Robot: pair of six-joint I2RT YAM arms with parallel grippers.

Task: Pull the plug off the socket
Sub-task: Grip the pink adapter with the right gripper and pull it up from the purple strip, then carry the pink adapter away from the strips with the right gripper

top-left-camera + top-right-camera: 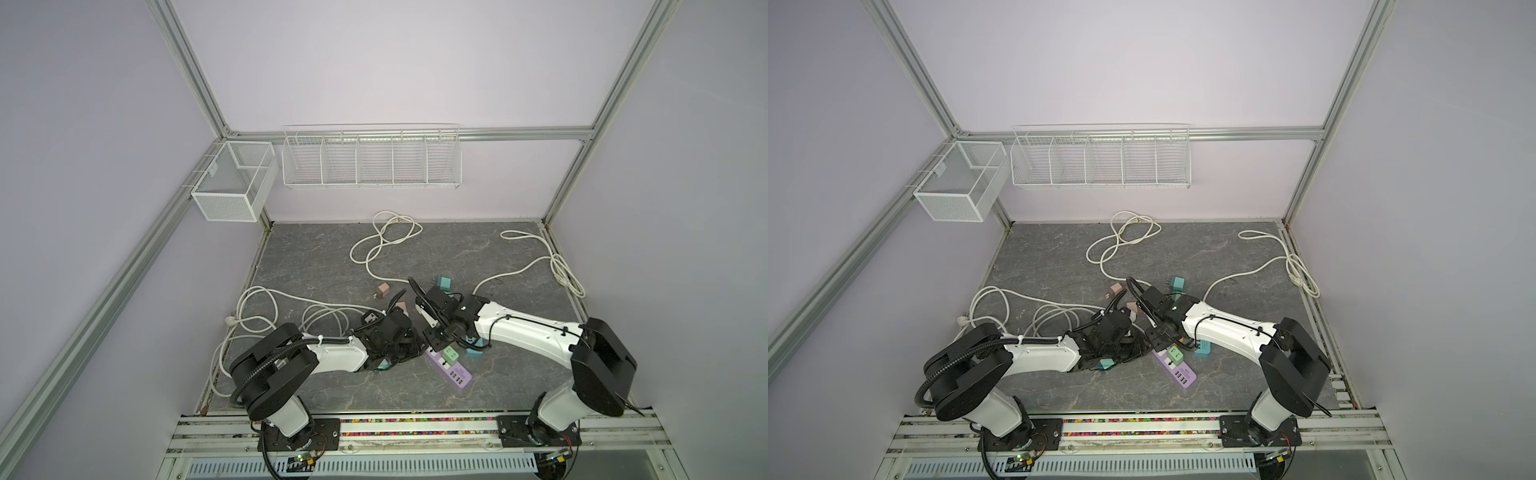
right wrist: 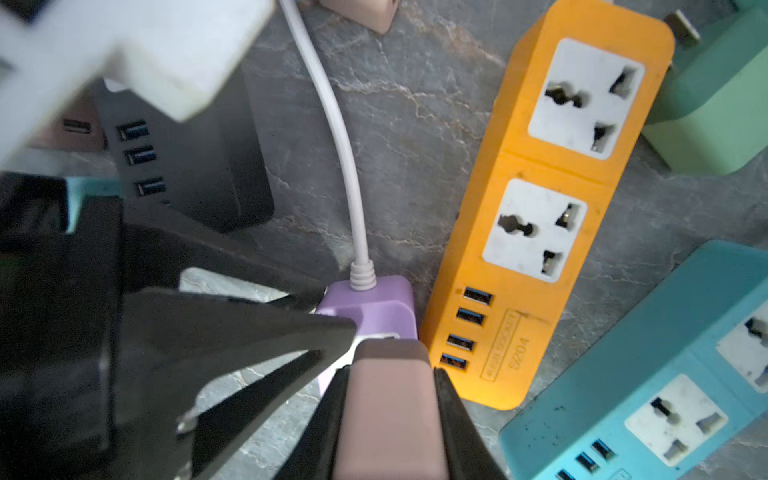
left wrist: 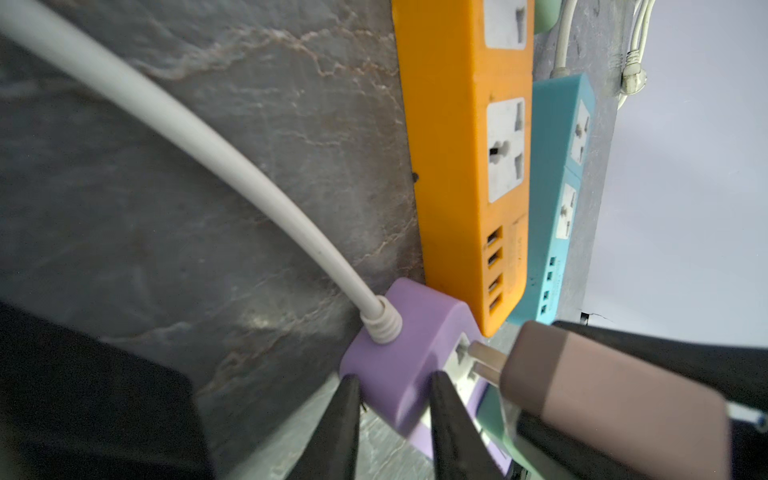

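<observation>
The purple power strip [image 1: 457, 376] lies near the middle of the table [image 1: 311, 257], long axis running from its near-right USB end to the far-left end where its white cord [image 3: 232, 166] leaves; a green adapter [image 1: 451, 354] sits plugged in midway. At the cord end the left gripper [image 3: 392, 380] pinches the strip across its width; the right gripper [image 2: 390, 374] is clamped on the dusty-pink plug [image 2: 386, 415], whose long axis follows the fingers, bared prongs [image 3: 484, 353] pointing at the strip's socket face, tips at the holes; whether they are clear I cannot tell. Alongside lie an orange strip [image 2: 540, 249] and a blue strip [image 2: 644, 374]; farther off, a loose pink plug [image 1: 381, 289], a teal plug [image 1: 442, 283] and looped cords [image 1: 386, 241].
</observation>
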